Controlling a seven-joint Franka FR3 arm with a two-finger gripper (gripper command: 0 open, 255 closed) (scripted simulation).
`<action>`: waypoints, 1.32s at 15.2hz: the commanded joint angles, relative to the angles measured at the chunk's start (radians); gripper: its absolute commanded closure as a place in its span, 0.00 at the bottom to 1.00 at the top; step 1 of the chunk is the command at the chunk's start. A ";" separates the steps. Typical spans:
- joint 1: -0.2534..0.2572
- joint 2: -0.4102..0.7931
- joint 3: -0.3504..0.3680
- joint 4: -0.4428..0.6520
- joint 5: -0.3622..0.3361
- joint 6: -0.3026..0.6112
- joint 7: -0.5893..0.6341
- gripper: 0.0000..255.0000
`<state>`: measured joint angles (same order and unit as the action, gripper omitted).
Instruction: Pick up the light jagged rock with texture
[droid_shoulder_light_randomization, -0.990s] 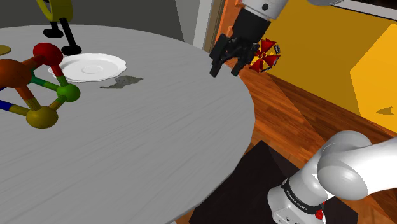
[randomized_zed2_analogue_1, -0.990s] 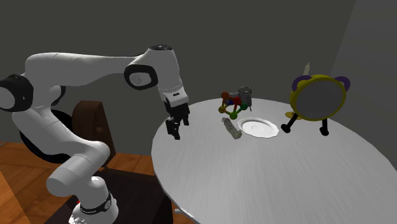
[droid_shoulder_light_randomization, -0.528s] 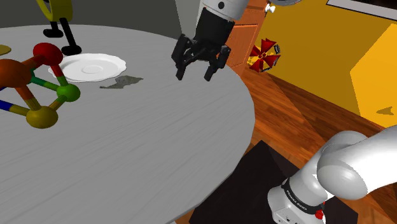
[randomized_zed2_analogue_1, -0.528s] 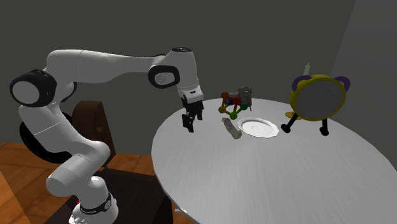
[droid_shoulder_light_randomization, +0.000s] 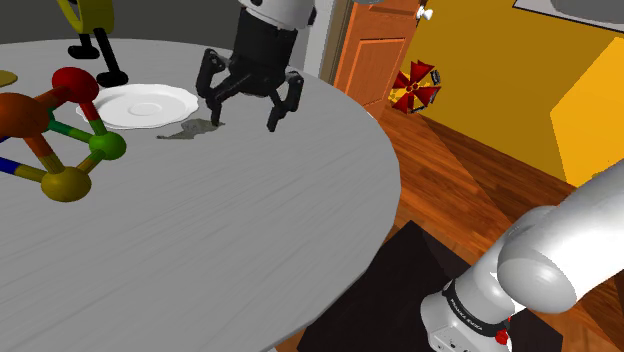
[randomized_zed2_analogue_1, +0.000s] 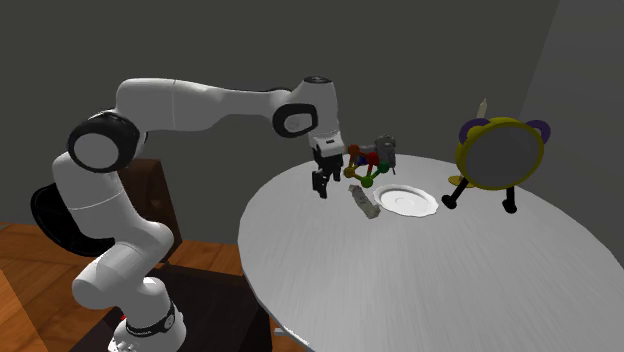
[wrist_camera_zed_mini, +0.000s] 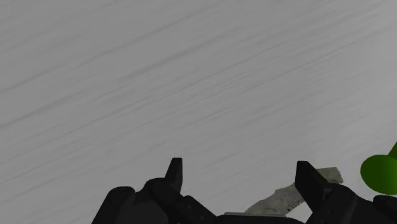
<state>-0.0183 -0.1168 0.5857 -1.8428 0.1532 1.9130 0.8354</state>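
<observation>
Above the grey table (droid_shoulder_light_randomization: 250, 230), the spread-fingered hand (droid_shoulder_light_randomization: 243, 122) hovers near rock (droid_shoulder_light_randomization: 192, 129) and plate (droid_shoulder_light_randomization: 145, 104).

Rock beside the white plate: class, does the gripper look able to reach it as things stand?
Probably yes: the open gripper hangs close beside the rock, with nothing lying over it.

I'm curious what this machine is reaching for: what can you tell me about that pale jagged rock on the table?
The rock is pale grey and speckled, a long, flattish piece with ragged edges. It lies flat on the grey table, close beside the white plate; whether they touch is unclear. The black claw hangs open over one end of it, and nothing grips it.
</observation>
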 joint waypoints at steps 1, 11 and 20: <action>0.009 0.098 0.035 0.088 -0.056 0.001 0.087 0.00; 0.124 0.410 0.060 0.358 -0.249 -0.004 0.318 0.00; 0.118 0.409 0.058 0.296 -0.248 0.057 0.315 1.00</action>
<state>0.0992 0.2919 0.6437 -1.5468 -0.0944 1.9691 1.1501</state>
